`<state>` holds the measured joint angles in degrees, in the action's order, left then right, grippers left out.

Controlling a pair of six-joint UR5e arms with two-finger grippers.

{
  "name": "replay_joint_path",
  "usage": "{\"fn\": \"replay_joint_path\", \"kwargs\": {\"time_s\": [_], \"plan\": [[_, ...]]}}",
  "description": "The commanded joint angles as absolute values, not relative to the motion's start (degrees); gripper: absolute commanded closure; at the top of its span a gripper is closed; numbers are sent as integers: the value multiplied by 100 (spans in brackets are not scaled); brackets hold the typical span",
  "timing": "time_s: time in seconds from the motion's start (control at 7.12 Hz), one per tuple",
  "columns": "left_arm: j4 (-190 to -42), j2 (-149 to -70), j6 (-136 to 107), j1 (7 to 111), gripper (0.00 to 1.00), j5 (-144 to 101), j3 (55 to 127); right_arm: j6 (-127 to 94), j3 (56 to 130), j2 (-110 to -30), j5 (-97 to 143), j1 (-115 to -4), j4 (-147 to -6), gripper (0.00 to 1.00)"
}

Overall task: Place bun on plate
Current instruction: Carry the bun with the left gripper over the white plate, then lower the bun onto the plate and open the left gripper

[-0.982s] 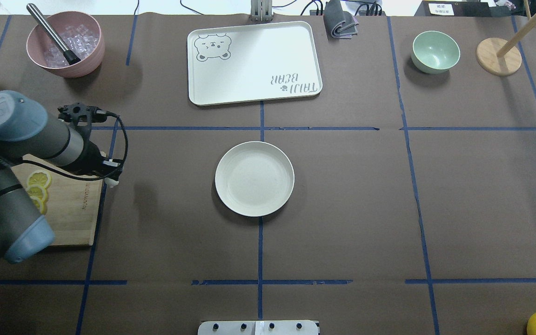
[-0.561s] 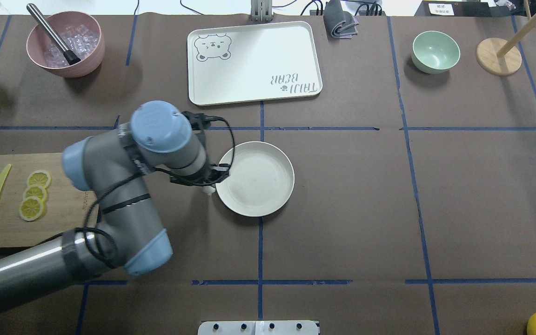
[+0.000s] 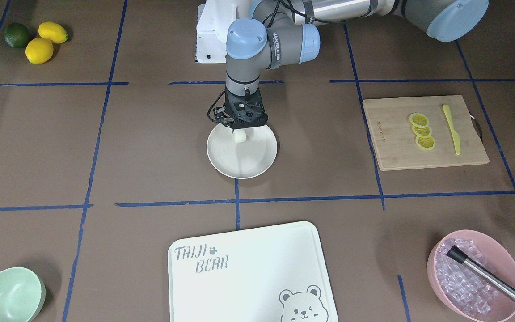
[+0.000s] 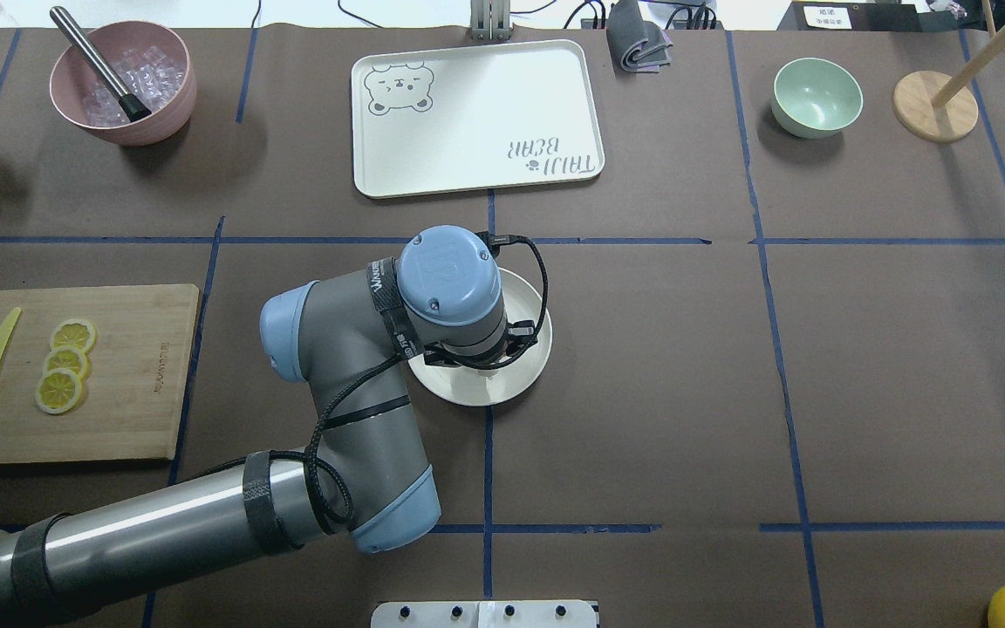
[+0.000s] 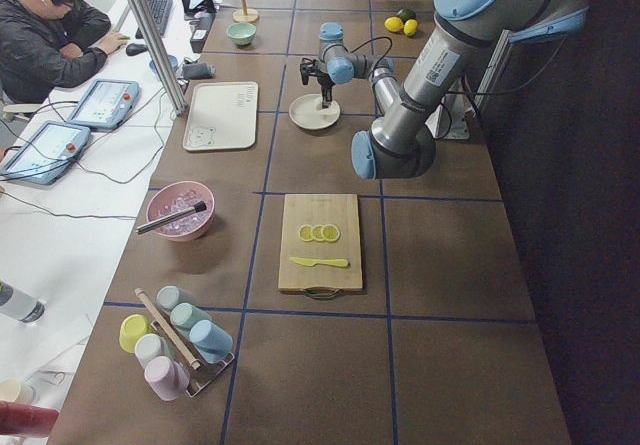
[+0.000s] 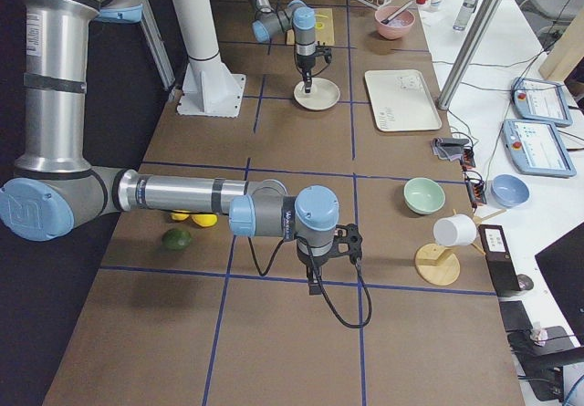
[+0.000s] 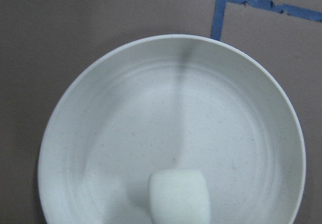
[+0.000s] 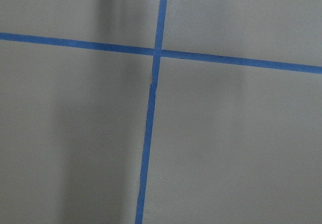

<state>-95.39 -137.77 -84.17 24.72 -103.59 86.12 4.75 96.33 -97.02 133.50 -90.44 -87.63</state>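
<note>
White bun [image 3: 238, 136] is pinched in our left gripper [image 3: 238, 132], over the cream plate [image 3: 245, 162], toward its robot-side rim. Whether our right gripper [image 6: 313, 287] is open or closed, we cannot tell.

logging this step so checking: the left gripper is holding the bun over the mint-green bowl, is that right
Not quite. The left gripper is holding the bun over the plate, not the mint-green bowl, which stands far off near a long table edge. The exterior front-facing view shows it, and the left wrist view agrees.
</note>
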Motion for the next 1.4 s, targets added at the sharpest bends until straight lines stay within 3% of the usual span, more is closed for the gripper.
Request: {"fn": "replay_joint_path", "kwargs": {"time_s": [0.0, 0.7, 1.26], "plan": [[-9536, -13781, -8394, 2452, 0, -10318, 8491, 466, 9633, -9694, 13342, -9044, -8771, 0], [-9449, -13659, -7920, 2583, 0, -10423, 8753, 475, 9615, -9694, 13342, -9044, -8771, 0], [-8126, -11545, -5029, 3749, 0, -11381, 11331, 475, 9589, -9694, 13333, -9035, -8780, 0]]}}
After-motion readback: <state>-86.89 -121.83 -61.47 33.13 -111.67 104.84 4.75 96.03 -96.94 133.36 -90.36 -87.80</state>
